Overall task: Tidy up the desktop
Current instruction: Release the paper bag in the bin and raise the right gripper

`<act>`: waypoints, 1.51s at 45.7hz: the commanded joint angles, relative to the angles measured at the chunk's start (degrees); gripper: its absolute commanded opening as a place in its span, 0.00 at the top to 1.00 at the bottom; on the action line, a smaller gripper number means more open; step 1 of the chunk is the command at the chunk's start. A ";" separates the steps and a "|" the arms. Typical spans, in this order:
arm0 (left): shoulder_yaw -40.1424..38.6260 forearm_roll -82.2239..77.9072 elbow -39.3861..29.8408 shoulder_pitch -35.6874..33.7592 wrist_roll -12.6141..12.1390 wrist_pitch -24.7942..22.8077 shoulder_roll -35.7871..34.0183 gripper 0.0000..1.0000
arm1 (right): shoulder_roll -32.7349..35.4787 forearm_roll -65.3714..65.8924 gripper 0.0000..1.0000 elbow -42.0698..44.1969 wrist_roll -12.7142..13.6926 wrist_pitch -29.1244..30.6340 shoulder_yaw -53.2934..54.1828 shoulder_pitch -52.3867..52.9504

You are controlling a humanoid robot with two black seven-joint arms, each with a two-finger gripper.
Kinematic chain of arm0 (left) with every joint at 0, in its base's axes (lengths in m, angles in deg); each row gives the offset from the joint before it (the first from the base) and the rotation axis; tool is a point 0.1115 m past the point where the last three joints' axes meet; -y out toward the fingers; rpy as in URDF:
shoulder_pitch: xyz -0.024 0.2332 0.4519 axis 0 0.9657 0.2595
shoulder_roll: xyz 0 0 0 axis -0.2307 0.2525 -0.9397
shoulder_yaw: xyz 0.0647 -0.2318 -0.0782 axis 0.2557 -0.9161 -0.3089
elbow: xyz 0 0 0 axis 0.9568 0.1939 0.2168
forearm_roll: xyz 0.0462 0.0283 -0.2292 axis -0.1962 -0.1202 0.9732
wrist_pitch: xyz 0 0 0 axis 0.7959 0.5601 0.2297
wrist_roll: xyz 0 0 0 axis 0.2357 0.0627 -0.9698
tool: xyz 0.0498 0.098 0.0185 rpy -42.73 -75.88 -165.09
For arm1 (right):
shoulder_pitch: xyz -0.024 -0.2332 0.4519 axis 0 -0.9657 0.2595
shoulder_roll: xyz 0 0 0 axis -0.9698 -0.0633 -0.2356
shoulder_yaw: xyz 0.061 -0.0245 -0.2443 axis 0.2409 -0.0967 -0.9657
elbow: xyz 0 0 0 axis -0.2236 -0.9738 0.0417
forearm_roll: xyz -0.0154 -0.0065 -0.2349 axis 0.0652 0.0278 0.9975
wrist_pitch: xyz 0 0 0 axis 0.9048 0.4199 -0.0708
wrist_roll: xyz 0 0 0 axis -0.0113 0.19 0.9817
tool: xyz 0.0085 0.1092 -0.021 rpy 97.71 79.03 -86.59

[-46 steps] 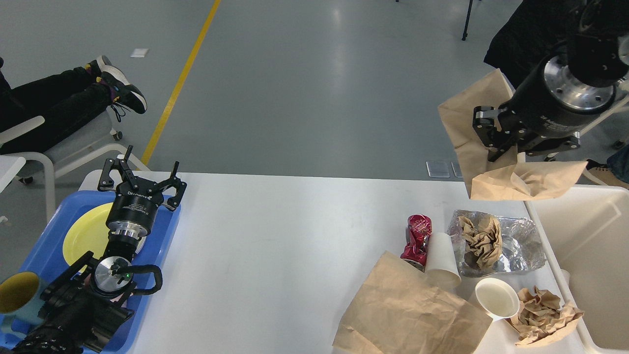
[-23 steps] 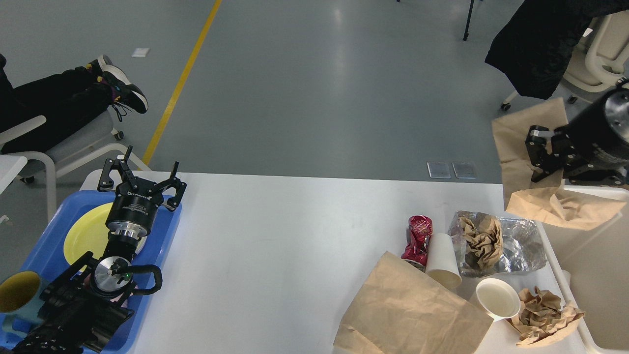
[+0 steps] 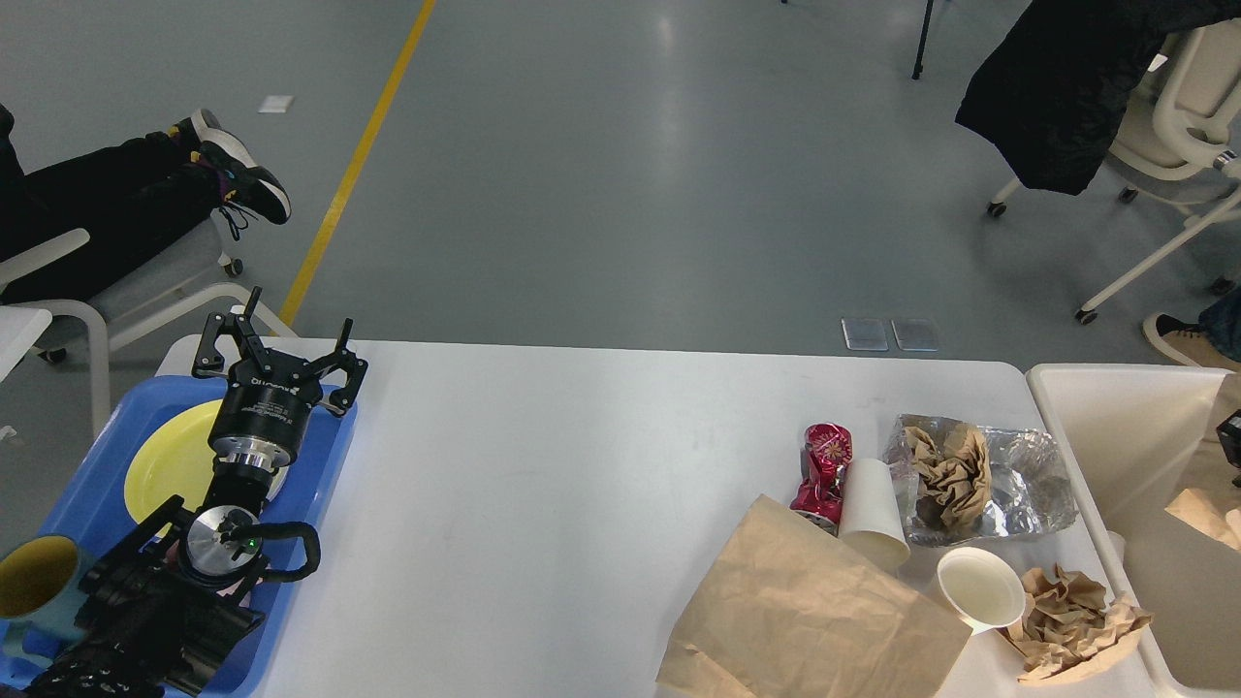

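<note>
The white desktop (image 3: pixel 543 465) carries litter at its right end: a crushed red can (image 3: pixel 822 465), a white paper cup on its side (image 3: pixel 873 514), crumpled foil (image 3: pixel 1028 485) holding a wad of brown paper (image 3: pixel 950 465), a flat brown paper bag (image 3: pixel 805 611), an upright white cup (image 3: pixel 981 586) and another crumpled brown wad (image 3: pixel 1071 620). My left gripper (image 3: pixel 281 344) is open and empty above the far edge of the blue tray (image 3: pixel 325 456). Of my right gripper only a black sliver (image 3: pixel 1232 428) shows at the right edge, over the cream bin (image 3: pixel 1096 407), above a bit of brown paper (image 3: pixel 1202 509).
The blue tray holds a yellow plate (image 3: pixel 170 456) and a cup with a yellow inside (image 3: pixel 34 577). A person's legs and a chair (image 3: pixel 145 194) are at the far left. An office chair with a black coat (image 3: pixel 1076 87) stands at the far right.
My right arm has carried the brown paper bag to the right and down to over the cream bin, almost out of view. The left arm has not moved.
</note>
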 commanded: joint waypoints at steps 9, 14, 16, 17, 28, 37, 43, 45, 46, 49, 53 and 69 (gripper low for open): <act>0.01 -0.01 0.00 0.00 0.00 0.00 0.00 0.04 | -10.40 -0.57 1.00 40.69 0.18 -2.42 26.10 -39.76; 0.01 -0.01 0.00 0.00 0.00 0.00 0.00 0.04 | -14.89 -0.66 1.00 48.17 0.18 -2.60 28.22 -45.83; 0.01 -0.01 0.00 0.00 0.00 0.00 0.00 0.04 | -15.68 -0.66 1.00 49.32 0.18 -2.77 28.39 -47.06; 0.01 -0.01 0.00 0.00 0.00 0.00 0.00 0.04 | -16.12 -0.66 1.00 49.58 0.18 -2.86 28.39 -47.50; 0.01 -0.01 0.00 0.00 0.00 0.00 0.00 0.04 | -18.50 -0.74 1.00 49.59 0.00 -6.99 28.66 -51.11; 0.01 -0.01 0.00 0.00 0.00 0.00 0.00 0.04 | -18.68 -0.75 1.00 49.59 0.09 -7.25 28.66 -51.90; 0.01 -0.01 0.00 0.00 0.00 0.00 0.00 0.04 | -18.50 -0.75 0.51 49.59 0.00 -9.88 28.57 -51.90; 0.01 -0.01 0.00 0.00 0.00 0.00 0.00 0.04 | -18.59 -0.75 0.06 49.59 0.00 -12.43 28.57 -51.99; 0.01 -0.01 0.00 0.00 0.00 0.00 0.00 0.04 | -18.67 -0.75 0.00 49.50 0.00 -13.40 28.57 -51.90; 0.01 -0.01 0.00 0.00 0.00 0.00 0.00 0.04 | -19.29 -0.75 0.00 48.97 -0.09 -14.81 28.66 -51.99; 0.01 -0.01 0.00 0.00 0.00 0.00 0.00 0.04 | -19.73 -0.75 0.00 48.88 -0.09 -14.90 28.66 -51.90; 0.01 -0.01 0.00 0.00 0.00 0.00 0.00 0.04 | -16.75 0.40 0.00 43.80 0.18 -13.59 28.31 -46.55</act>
